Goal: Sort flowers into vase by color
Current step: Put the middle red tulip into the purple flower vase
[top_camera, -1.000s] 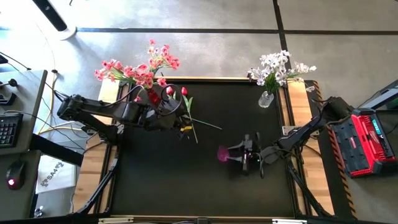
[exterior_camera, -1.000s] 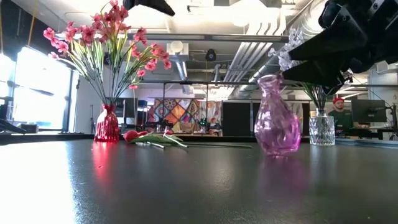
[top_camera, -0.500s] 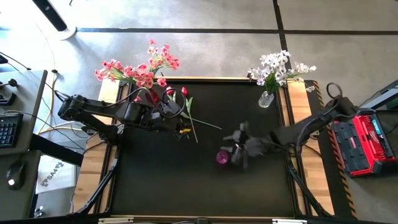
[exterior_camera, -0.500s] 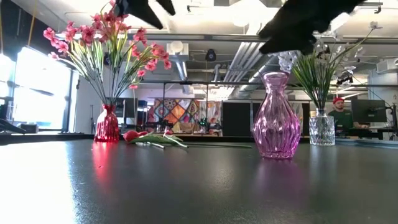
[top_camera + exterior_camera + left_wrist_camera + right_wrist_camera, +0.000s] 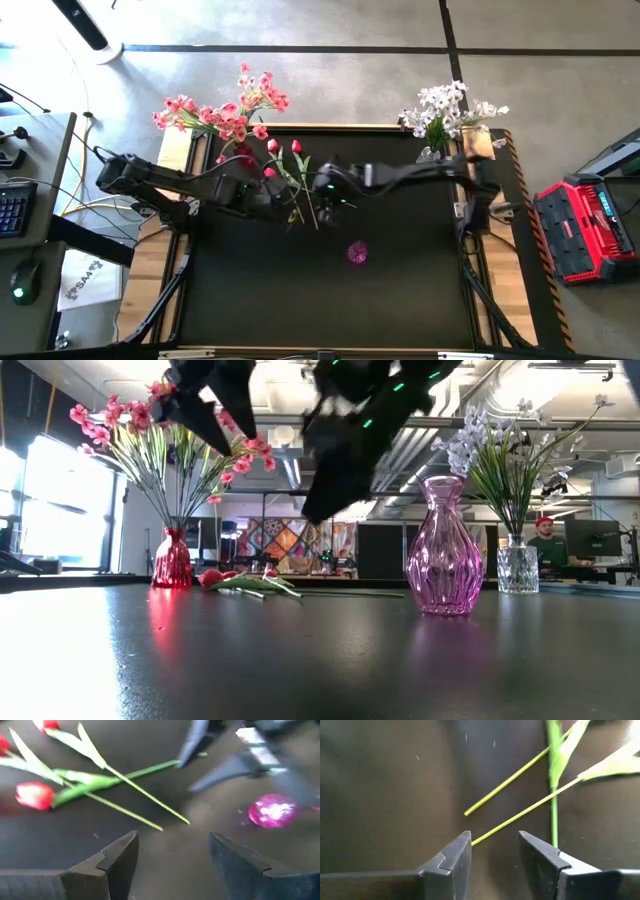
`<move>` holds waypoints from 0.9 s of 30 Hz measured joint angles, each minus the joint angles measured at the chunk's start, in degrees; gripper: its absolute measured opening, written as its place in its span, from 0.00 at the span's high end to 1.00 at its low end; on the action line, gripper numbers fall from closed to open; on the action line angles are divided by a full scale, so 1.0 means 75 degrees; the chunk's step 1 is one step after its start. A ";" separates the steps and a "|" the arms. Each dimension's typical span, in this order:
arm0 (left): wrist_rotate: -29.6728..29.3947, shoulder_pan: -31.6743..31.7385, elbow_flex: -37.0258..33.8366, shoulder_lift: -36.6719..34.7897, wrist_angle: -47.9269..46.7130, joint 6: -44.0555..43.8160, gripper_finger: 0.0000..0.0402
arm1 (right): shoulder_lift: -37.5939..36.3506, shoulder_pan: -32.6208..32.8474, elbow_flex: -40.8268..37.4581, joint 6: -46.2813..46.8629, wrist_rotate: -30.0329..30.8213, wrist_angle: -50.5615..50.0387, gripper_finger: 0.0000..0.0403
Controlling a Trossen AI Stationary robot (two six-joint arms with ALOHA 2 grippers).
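Three red tulips point(image 5: 283, 160) with green stems lie crossed on the black table point(image 5: 250, 290), far-left. The right gripper point(image 5: 322, 190) hovers over their stem ends, fingers parted, empty. One pink glass vase point(image 5: 357, 252) stands mid-table.

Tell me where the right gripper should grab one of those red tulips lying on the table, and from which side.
Judging by how they lie, grip a red tulip on its bare lower stem, coming straight down from above. The stems lie flat on the black table and cross near the leaves, so their free ends are the least cluttered part. The right gripper, open, is already over them; the left gripper is open nearby.
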 joint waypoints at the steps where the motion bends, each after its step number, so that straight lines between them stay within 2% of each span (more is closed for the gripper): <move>1: 0.0007 -0.0099 -0.0035 -0.0028 -0.0011 -0.0199 0.44 | 0.0339 -0.0103 0.0329 -0.0100 -0.0154 -0.0264 0.64; 7: 0.0009 -0.0605 -0.0241 -0.0115 -0.0564 -0.1021 0.44 | 0.1990 -0.0556 0.2266 -0.0908 -0.0329 -0.1604 0.64; 14: 0.0406 -0.0835 -0.0240 -0.0118 -0.1246 -0.1154 0.44 | 0.3022 -0.1177 0.3552 -0.1063 -0.0334 -0.2464 0.64; 20: 0.0437 -0.0853 -0.0240 -0.0118 -0.1423 -0.0824 0.44 | 0.3318 -0.1594 0.3628 -0.1031 -0.0979 -0.2733 0.64; 27: 0.0447 -0.0434 -0.0240 -0.0118 -0.1393 -0.0009 0.44 | 0.3315 -0.1591 0.3191 -0.1221 -0.0844 -0.2652 0.65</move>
